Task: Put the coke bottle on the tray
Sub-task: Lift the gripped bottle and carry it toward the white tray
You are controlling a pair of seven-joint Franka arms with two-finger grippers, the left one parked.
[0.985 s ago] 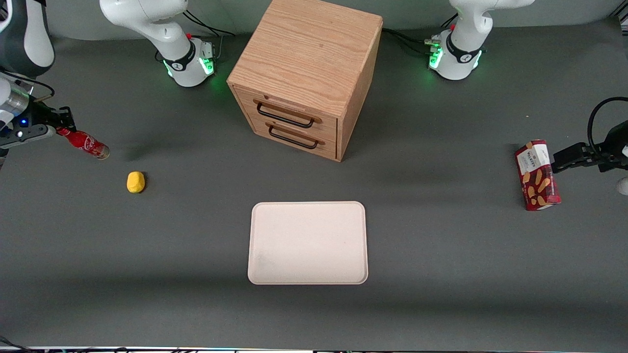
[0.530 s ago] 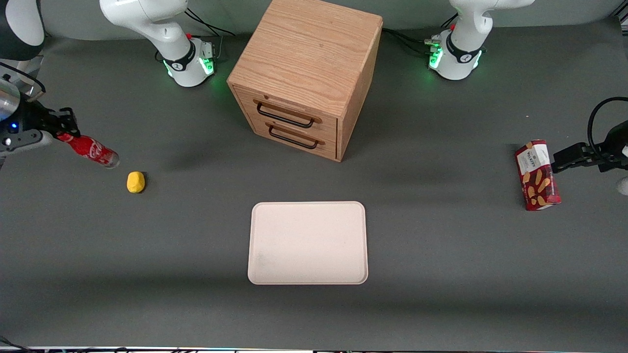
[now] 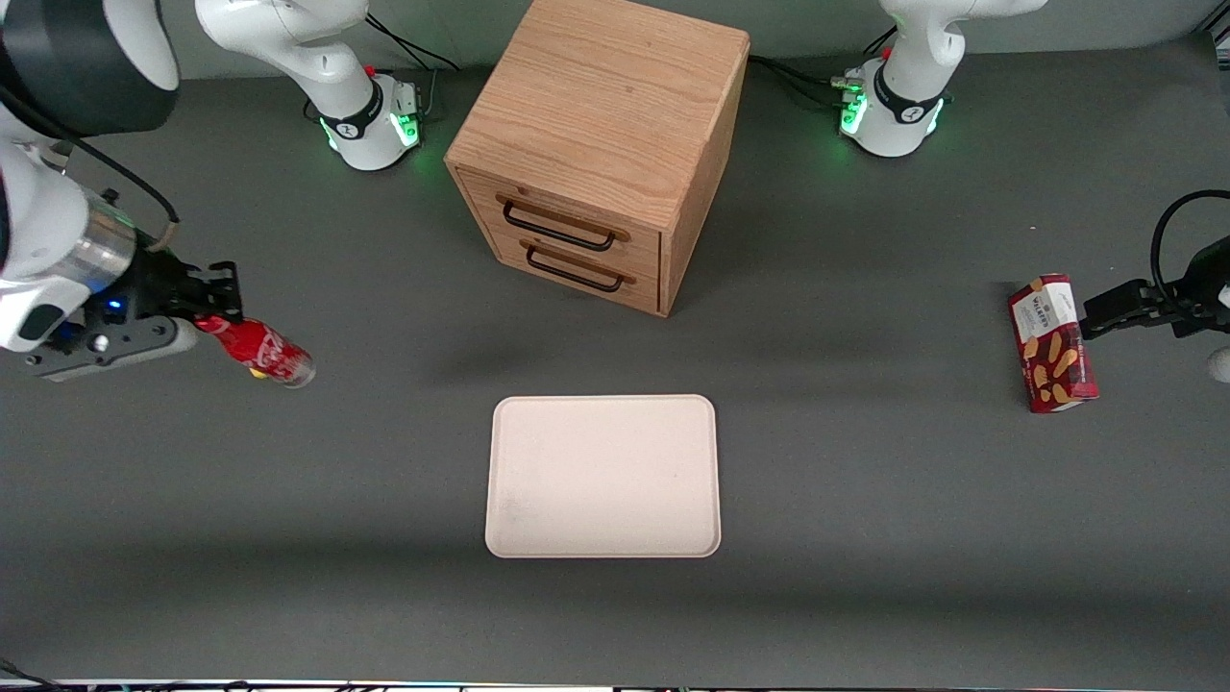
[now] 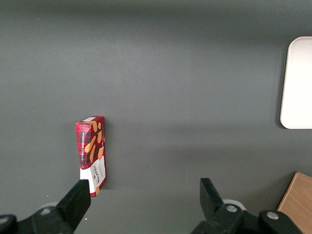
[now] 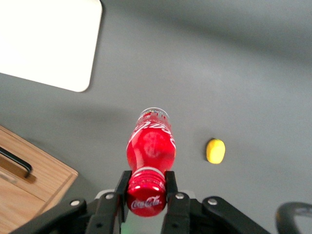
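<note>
Gripper (image 3: 213, 317): at the working arm's end of the table, held above the surface – jaws clamped on the bottle's capped end, one finger on each side of the red cap, as the right wrist view (image 5: 145, 187) shows.

Bottle (image 3: 258, 352): carried in the air, tilted, base pointing down and toward the tray; red label with white lettering visible (image 5: 151, 146). Not touching the table.

Tray (image 3: 602, 476): flat on the table, nearer the front camera than the cabinet, roughly in line with it. Nothing lies on it. One rounded corner shows in the right wrist view (image 5: 46, 41), and an edge in the left wrist view (image 4: 298, 83). Well apart from the bottle.

Yellow object (image 5: 215, 150): small, rounded, lying on the table. From the front it is almost wholly covered by the bottle – only a sliver of yellow shows beneath it. The wrist view shows it beside the bottle, on the surface below.

Cabinet (image 3: 601, 144): wooden, two drawers with dark handles, both shut, standing farther from the front camera than the tray. A corner of it shows in the right wrist view (image 5: 29, 185).

Box (image 3: 1051, 343): red biscuit box at the parked arm's end of the table, lying on the surface (image 4: 91, 154).

Table (image 3: 865, 500): dark grey, matte.
</note>
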